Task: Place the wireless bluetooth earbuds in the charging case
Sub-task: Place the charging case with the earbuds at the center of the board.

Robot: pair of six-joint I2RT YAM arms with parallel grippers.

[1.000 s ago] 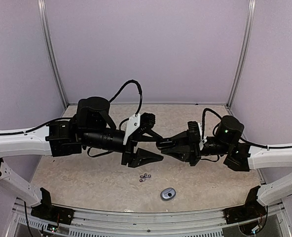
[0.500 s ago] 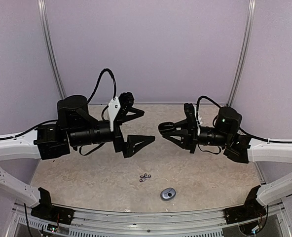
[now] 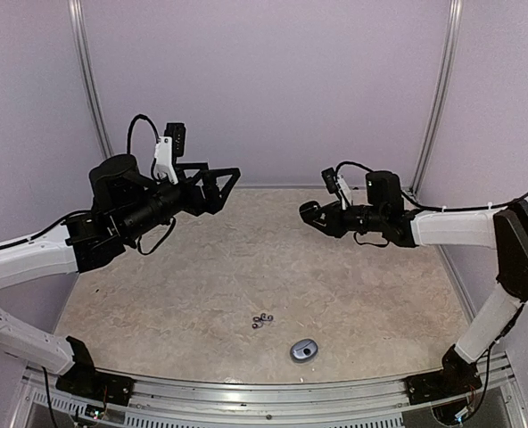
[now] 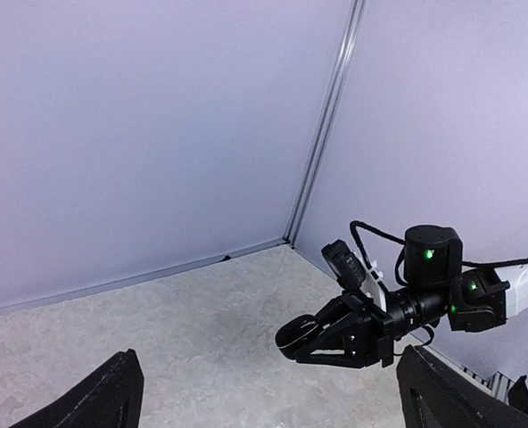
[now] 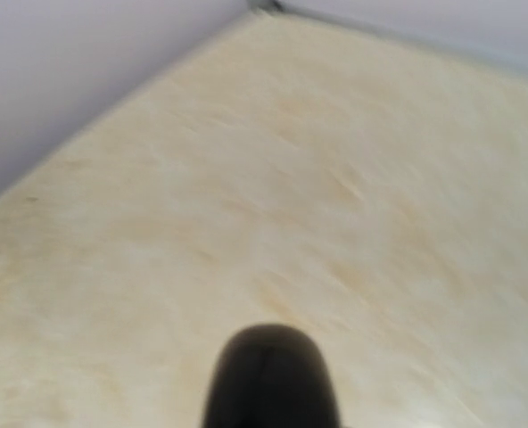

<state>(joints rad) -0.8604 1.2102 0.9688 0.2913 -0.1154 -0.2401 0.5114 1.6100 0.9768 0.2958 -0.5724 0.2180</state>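
Tiny dark-and-silvery wireless earbuds [image 3: 262,321] lay clustered on beige mottled tabletop [image 3: 353,285], near small grey oval charging case [image 3: 304,349]; left black gripper [image 3: 229,189] hung aloft, spread wide; right black gripper [image 3: 310,214] clenched, holding a black rounded object.

Lilac-walled booth over a cream marbled tabletop [image 3: 202,285]

The back wall [image 3: 264,89] and side walls [image 3: 23,116] are plain matte lilac panels, meeting at the rear corners behind slim silvery metal uprights [image 3: 94,98]. The tabletop is cream with faint tan veining, evenly lit, and the shadows on it are soft. A ribbed metal rail [image 3: 264,403] runs along its near edge.
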